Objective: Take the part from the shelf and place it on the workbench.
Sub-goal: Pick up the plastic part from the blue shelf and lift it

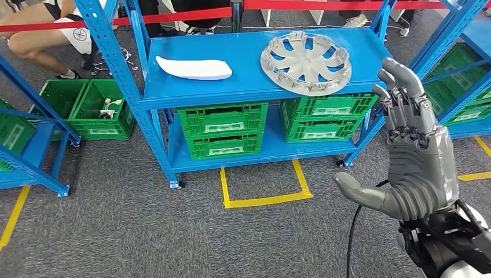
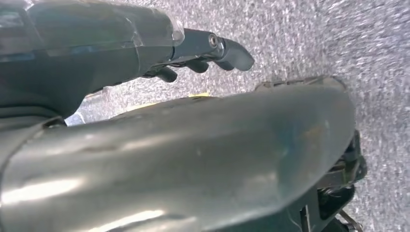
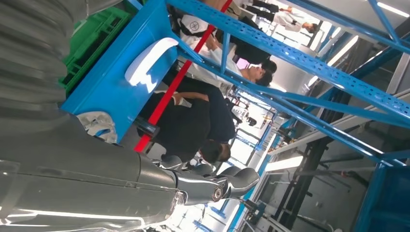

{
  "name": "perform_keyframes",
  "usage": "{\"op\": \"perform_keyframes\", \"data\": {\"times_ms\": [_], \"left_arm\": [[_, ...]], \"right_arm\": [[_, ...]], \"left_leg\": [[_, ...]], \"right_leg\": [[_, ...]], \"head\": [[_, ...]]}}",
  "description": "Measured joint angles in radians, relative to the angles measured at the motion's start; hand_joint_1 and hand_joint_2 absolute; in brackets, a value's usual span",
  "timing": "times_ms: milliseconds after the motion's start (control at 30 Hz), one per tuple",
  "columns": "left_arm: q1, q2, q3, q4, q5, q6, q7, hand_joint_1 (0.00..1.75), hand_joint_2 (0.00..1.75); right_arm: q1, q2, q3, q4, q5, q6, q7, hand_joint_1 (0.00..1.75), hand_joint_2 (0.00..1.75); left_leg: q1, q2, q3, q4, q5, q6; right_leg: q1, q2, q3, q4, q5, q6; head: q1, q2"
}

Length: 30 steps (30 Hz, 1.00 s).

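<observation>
Wheel cover (image 1: pixel 305 62), grey and flat, lies at the right end of the blue shelf (image 1: pixel 249 87), with a white part (image 1: pixel 194 68) toward its left end. Right hand (image 1: pixel 411 150) is raised before the shelf's right edge, fingers spread, holding nothing. Left hand (image 2: pixel 203 53) hangs over grey carpet; whether its fingers are spread or curled cannot be told.

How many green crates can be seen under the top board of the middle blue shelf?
4: two stacked green crates on the left of the lower board, another two on the right, under the wheel cover. More may be hidden behind them.
</observation>
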Motion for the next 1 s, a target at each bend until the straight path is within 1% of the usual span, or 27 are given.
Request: {"op": "perform_keyframes", "data": {"times_ms": [33,67,100,133,200,267,300,333,367,400,433,467,500,533,567,600,633,667,733,767,800,833,900,933,967,1000], "left_arm": [[0.0,0.0,0.0,0.0,0.0,0.0,0.0,0.0,0.0],[-0.001,-0.001,0.0,0.0,0.0,0.0,0.0,0.0,0.0],[-0.002,-0.002,0.0,0.0,0.0,0.0,0.0,0.0,0.0],[-0.003,-0.003,0.0,0.0,0.0,-0.001,0.0,0.0,0.0],[-0.004,-0.005,0.0,0.0,0.0,-0.001,0.0,0.0,0.0],[-0.005,-0.005,0.0,0.0,0.0,-0.001,0.0,0.0,0.0],[-0.005,-0.005,0.0,0.0,0.0,-0.001,0.0,0.0,0.0],[-0.006,-0.005,0.0,0.0,0.0,-0.001,0.0,0.0,0.0],[-0.005,-0.004,0.0,0.0,0.0,-0.001,0.0,0.0,0.0],[-0.004,-0.004,0.0,0.0,0.0,-0.002,0.0,0.0,0.0],[-0.002,-0.003,0.0,0.0,0.0,-0.002,0.0,0.0,0.0],[-0.001,-0.003,0.0,0.0,0.0,-0.003,0.0,0.0,0.0],[0.0,-0.002,0.0,0.0,0.0,-0.003,0.0,0.0,0.0],[0.0,-0.002,0.0,0.0,0.0,-0.004,0.0,0.0,0.0],[-0.001,-0.002,0.0,0.0,0.0,-0.005,0.0,0.0,0.0],[-0.001,-0.002,0.0,0.0,0.0,-0.006,0.0,0.0,0.0],[-0.002,-0.001,0.0,0.0,0.0,-0.007,-0.001,0.0,0.0],[-0.001,-0.001,0.0,0.0,0.0,-0.008,-0.002,0.0,0.0],[-0.001,0.0,0.0,0.0,0.0,-0.008,-0.003,0.0,0.0],[0.0,0.0,0.0,0.0,-0.001,-0.008,-0.004,0.0,0.0],[-0.001,0.0,0.0,0.0,-0.001,-0.008,-0.004,0.0,0.0],[-0.002,0.0,0.0,0.0,-0.001,-0.008,-0.004,0.0,0.0],[-0.002,0.0,0.0,0.0,-0.001,-0.008,-0.005,0.0,0.0],[-0.001,0.0,0.0,0.0,-0.001,-0.008,-0.005,0.0,0.0],[-0.001,0.0,0.0,0.0,-0.001,-0.008,-0.005,0.0,0.0],[-0.001,0.0,0.0,0.0,-0.001,-0.008,-0.005,0.0,0.0]], "right_arm": [[0.0,0.0,0.0,0.0,0.0,0.0,0.0,0.0,1.75],[0.0,0.0,0.0,0.0,0.0,0.0,0.0,0.0,1.75],[-0.001,-0.001,0.0,0.0,0.0,0.0,0.0,0.0,1.75],[-0.001,-0.001,0.0,0.0,0.0,0.0,0.0,0.0,1.75],[-0.001,-0.003,0.0,-0.001,0.0,0.0,0.0,0.0,1.75],[-0.001,-0.003,0.0,-0.002,0.0,0.0,0.0,0.0,1.75],[-0.001,-0.003,0.0,-0.002,0.0,0.0,0.0,0.0,1.75],[-0.001,-0.003,0.0,-0.003,0.0,0.0,0.0,0.0,1.75],[-0.001,-0.003,0.0,-0.003,0.0,0.0,0.0,0.0,1.75],[0.0,-0.002,0.0,-0.003,0.0,0.0,0.0,0.0,1.75],[0.001,-0.002,0.0,-0.003,0.0,0.0,0.0,0.0,1.75],[0.001,-0.001,0.0,-0.003,0.0,0.0,0.0,0.0,1.75],[0.001,0.0,0.0,-0.003,0.0,0.0,0.0,0.0,1.75],[0.002,0.001,0.0,-0.003,0.0,0.0,0.0,0.0,1.75],[0.002,0.002,0.0,-0.003,0.0,0.0,0.0,0.0,1.75],[0.001,0.002,0.0,-0.003,0.0,0.001,0.0,0.0,1.75],[0.001,0.002,0.0,-0.003,0.0,0.001,0.0,0.0,1.75],[0.0,0.002,0.0,-0.003,0.001,0.001,0.0,0.0,1.75],[0.0,0.002,0.0,-0.003,0.001,0.001,0.0,0.0,1.75],[0.0,0.002,0.0,-0.003,0.001,0.001,-0.001,0.0,1.75],[0.0,0.001,-0.001,-0.003,0.002,0.001,-0.001,0.0,1.75],[0.0,0.001,-0.001,-0.003,0.002,0.001,-0.002,0.0,1.75],[0.001,0.001,0.0,-0.003,0.002,0.001,-0.002,0.0,1.75],[0.002,0.001,0.0,-0.003,0.002,0.001,-0.002,0.0,1.75],[0.002,0.001,0.0,-0.003,0.002,0.001,-0.002,0.0,1.75],[0.002,0.001,0.0,-0.003,0.002,0.001,-0.002,0.0,1.75]], "left_leg": [[-0.001,0.001,0.007,-0.001,-0.005,-0.001],[-0.004,0.002,0.012,-0.001,-0.01,-0.003],[-0.005,0.002,0.013,-0.001,-0.013,-0.005],[-0.006,0.003,0.013,-0.002,-0.015,-0.009],[-0.006,0.005,0.014,-0.006,-0.015,-0.018],[-0.006,0.0,0.013,0.005,-0.028,-0.029],[-0.005,-0.005,-0.002,0.038,-0.046,-0.035],[-0.002,-0.01,-0.029,0.09,-0.071,-0.041],[0.001,-0.013,-0.066,0.155,-0.096,-0.045],[0.004,-0.014,-0.105,0.217,-0.113,-0.05],[0.008,-0.013,-0.133,0.252,-0.112,-0.054],[0.01,-0.013,-0.144,0.254,-0.092,-0.056],[0.013,-0.012,-0.136,0.217,-0.054,-0.058],[0.015,-0.011,-0.115,0.155,-0.008,-0.059],[0.014,-0.011,-0.09,0.096,0.023,-0.059],[0.014,-0.01,-0.068,0.048,0.04,-0.056],[0.013,-0.01,-0.056,0.023,0.042,-0.052],[0.011,-0.01,-0.052,0.018,0.034,-0.045],[0.011,-0.01,-0.047,0.012,0.029,-0.03],[0.012,-0.01,-0.042,0.011,0.027,-0.023],[0.013,-0.009,-0.036,0.009,0.025,-0.017],[0.013,-0.008,-0.031,0.007,0.022,-0.011],[0.01,-0.006,-0.023,0.007,0.014,-0.003],[0.009,-0.005,-0.022,0.007,0.011,-0.001],[0.009,-0.005,-0.021,0.008,0.01,0.0],[0.009,-0.005,-0.021,0.008,0.01,0.0]], "right_leg": [[0.002,0.0,0.027,-0.065,0.041,-0.007],[0.005,-0.001,0.053,-0.125,0.07,-0.015],[0.008,-0.003,0.074,-0.171,0.081,-0.021],[0.012,-0.004,0.085,-0.194,0.08,-0.026],[0.013,-0.004,0.091,-0.211,0.072,-0.032],[0.008,-0.006,0.102,-0.226,0.075,-0.038],[0.005,-0.007,0.109,-0.235,0.076,-0.041],[0.002,-0.009,0.116,-0.239,0.076,-0.043],[0.001,-0.01,0.119,-0.241,0.073,-0.045],[0.001,-0.01,0.122,-0.241,0.07,-0.046],[0.0,-0.01,0.126,-0.24,0.066,-0.045],[-0.001,-0.009,0.131,-0.239,0.062,-0.044],[-0.002,-0.008,0.138,-0.239,0.056,-0.04],[-0.004,-0.007,0.147,-0.238,0.05,-0.036],[-0.004,-0.006,0.153,-0.237,0.043,-0.03],[-0.004,-0.005,0.158,-0.235,0.037,-0.023],[-0.003,-0.004,0.16,-0.234,0.032,-0.017],[-0.003,-0.003,0.16,-0.235,0.03,-0.011],[-0.005,-0.002,0.165,-0.238,0.025,-0.001],[-0.006,-0.003,0.163,-0.228,0.016,0.004],[-0.006,-0.003,0.15,-0.197,-0.001,0.007],[-0.006,-0.003,0.123,-0.142,-0.026,0.01],[-0.006,-0.003,0.047,-0.006,-0.075,0.011],[-0.005,-0.003,0.02,0.038,-0.089,0.012],[-0.005,-0.003,0.007,0.057,-0.095,0.012],[-0.005,-0.003,0.007,0.057,-0.095,0.012]], "head": [[0.002,0.0],[0.003,0.0],[0.004,0.0],[0.004,0.0],[0.004,0.0],[0.003,0.0],[0.0,0.0],[-0.005,0.0],[-0.011,0.0],[-0.017,0.0],[-0.021,0.0],[-0.024,0.0],[-0.026,0.0],[-0.029,0.0],[-0.032,0.0],[-0.035,0.0],[-0.036,0.0],[-0.036,0.0],[-0.031,0.0],[-0.028,0.0],[-0.023,0.0],[-0.017,0.0],[-0.006,0.0],[-0.004,0.0],[-0.003,0.0],[-0.003,0.0]]}}
